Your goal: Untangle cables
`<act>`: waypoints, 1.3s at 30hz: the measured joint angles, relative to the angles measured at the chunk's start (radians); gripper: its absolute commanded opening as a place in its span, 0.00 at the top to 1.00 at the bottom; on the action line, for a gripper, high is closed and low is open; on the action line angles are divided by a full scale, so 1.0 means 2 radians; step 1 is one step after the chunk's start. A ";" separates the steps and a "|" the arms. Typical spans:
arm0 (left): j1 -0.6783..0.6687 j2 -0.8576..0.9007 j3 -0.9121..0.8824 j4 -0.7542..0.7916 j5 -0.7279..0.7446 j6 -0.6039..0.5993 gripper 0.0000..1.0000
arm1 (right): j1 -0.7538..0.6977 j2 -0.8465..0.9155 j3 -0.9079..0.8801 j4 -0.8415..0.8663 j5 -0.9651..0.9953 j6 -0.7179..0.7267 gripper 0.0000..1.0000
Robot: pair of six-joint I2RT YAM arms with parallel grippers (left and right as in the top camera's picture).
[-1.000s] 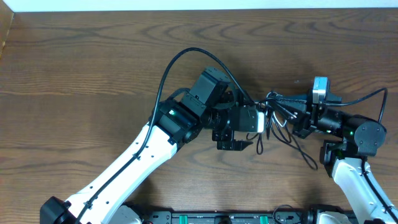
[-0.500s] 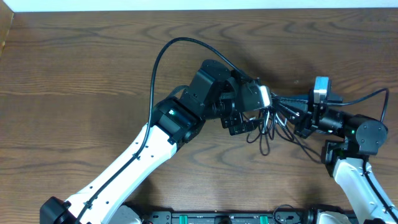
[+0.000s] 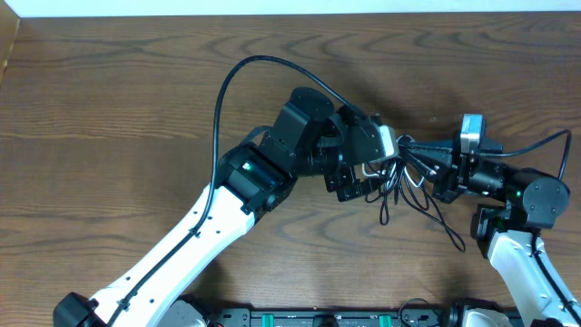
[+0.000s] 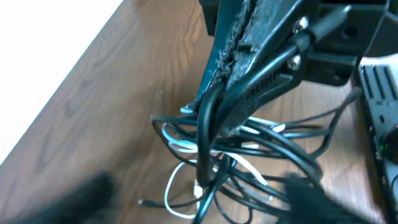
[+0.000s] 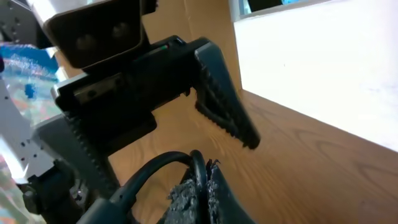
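Right jaws clamp black cables (image 4: 202, 143) | left jaws wide, seen from right wrist | white cable (image 4: 177, 145): left wrist view

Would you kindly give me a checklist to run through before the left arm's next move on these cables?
1. Right gripper shut on a black cable: ok.
2. Left gripper jaws apart, cables between them: ok.
3. Left gripper lined up on one strand: cannot tell.
4. White cable free of the black ones: not ok, threaded among them.
5. Cable ends lifted off the table: cannot tell.
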 measured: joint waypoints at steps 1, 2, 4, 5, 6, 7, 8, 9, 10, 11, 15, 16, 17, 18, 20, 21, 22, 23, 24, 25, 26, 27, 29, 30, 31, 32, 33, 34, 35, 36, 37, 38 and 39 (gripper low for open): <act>0.000 0.000 0.000 0.000 0.001 -0.001 0.63 | 0.000 0.000 0.000 0.006 -0.002 0.000 0.99; 0.000 0.000 0.000 0.000 0.001 0.000 0.71 | 0.000 0.000 0.000 0.010 -0.004 0.000 0.99; 0.000 0.000 0.000 0.001 0.002 0.001 0.85 | 0.000 0.000 0.000 0.013 -0.006 0.000 0.99; 0.000 0.000 0.000 0.002 0.002 0.001 0.90 | 0.000 0.000 0.000 0.013 -0.008 0.000 0.99; 0.000 0.000 0.000 0.001 0.003 0.000 0.92 | 0.000 0.000 0.000 0.014 -0.009 0.000 0.99; 0.000 0.000 0.000 0.001 0.004 -0.001 0.92 | 0.000 0.000 0.000 0.016 -0.009 0.000 0.99; 0.000 0.000 0.000 0.001 0.005 -0.001 0.92 | 0.000 0.000 0.000 0.017 -0.010 0.000 0.99; 0.000 0.000 0.000 0.002 0.006 -0.001 0.92 | 0.000 0.000 0.000 0.019 -0.011 0.000 0.99; 0.000 0.000 0.000 0.003 0.006 -0.001 0.92 | 0.000 0.000 0.000 0.021 -0.012 0.000 0.99; 0.000 0.000 0.000 0.005 0.006 -0.001 0.92 | 0.000 0.000 0.000 0.022 -0.012 0.000 0.99; 0.000 0.000 0.000 0.015 0.007 -0.001 0.92 | 0.000 0.000 0.000 0.022 -0.014 0.000 0.99; 0.000 0.000 0.000 0.020 0.007 -0.001 0.92 | 0.000 0.000 0.000 0.022 -0.014 0.000 0.99; 0.000 0.000 0.000 0.023 0.007 -0.001 0.92 | 0.000 0.000 0.000 0.022 -0.014 0.000 0.99; 0.000 0.000 0.000 0.025 0.007 -0.001 0.92 | 0.000 0.000 0.000 0.022 -0.014 0.000 0.99; 0.000 0.000 0.000 0.026 0.007 -0.001 0.92 | 0.000 0.000 0.000 0.022 -0.014 0.000 0.99; 0.000 0.000 0.000 0.026 0.007 -0.001 0.92 | 0.000 0.000 0.000 0.022 -0.014 0.000 0.99; 0.000 0.000 0.000 0.026 0.007 -0.001 0.92 | 0.000 0.000 0.000 0.022 -0.014 0.000 0.99; 0.000 0.000 0.000 0.026 0.007 -0.001 0.92 | 0.000 0.000 0.000 0.022 -0.014 0.000 0.99; 0.000 0.000 0.000 0.026 0.007 -0.001 0.92 | 0.000 0.000 0.000 0.022 -0.014 0.000 0.99; 0.000 0.000 0.000 0.026 0.007 -0.001 0.92 | 0.000 0.000 0.000 0.022 -0.014 0.000 0.99; 0.000 0.000 0.000 0.026 0.007 -0.001 0.92 | 0.000 0.000 0.000 0.022 -0.014 0.000 0.99; 0.000 0.000 0.000 0.026 0.007 -0.001 0.92 | 0.000 0.000 0.000 0.022 -0.014 0.000 0.99; 0.000 0.000 0.000 0.026 0.007 -0.001 0.92 | 0.000 0.000 0.000 0.022 -0.014 0.000 0.99; 0.000 0.000 0.000 0.026 0.007 -0.001 0.92 | 0.000 0.000 0.000 0.022 -0.014 0.000 0.99; 0.000 0.000 0.000 0.026 0.007 -0.001 0.92 | 0.000 0.000 0.000 0.022 -0.014 0.000 0.99; 0.000 0.000 0.000 0.026 0.007 -0.001 0.92 | 0.000 0.000 0.000 0.022 -0.014 0.000 0.99; 0.000 0.000 0.000 0.025 0.007 -0.001 0.92 | 0.000 0.000 0.000 0.022 -0.014 0.000 0.99; 0.000 0.000 0.000 0.024 0.007 -0.001 0.92 | 0.000 0.000 0.000 0.022 -0.014 0.000 0.99; 0.000 0.000 0.000 0.023 0.007 -0.001 0.92 | 0.000 0.000 0.000 0.022 -0.014 0.000 0.99; 0.000 0.000 0.000 0.021 0.006 -0.001 0.92 | 0.000 0.000 0.000 0.022 -0.014 0.000 0.99; 0.000 0.000 0.000 0.018 0.002 -0.001 0.92 | 0.000 0.000 0.000 0.022 -0.014 0.000 0.99; 0.000 0.000 0.000 0.014 -0.002 -0.001 0.92 | 0.000 0.000 0.000 0.022 -0.015 0.000 0.99; 0.000 0.000 0.000 0.011 -0.007 -0.001 0.92 | 0.000 0.000 0.000 0.022 -0.015 0.000 0.99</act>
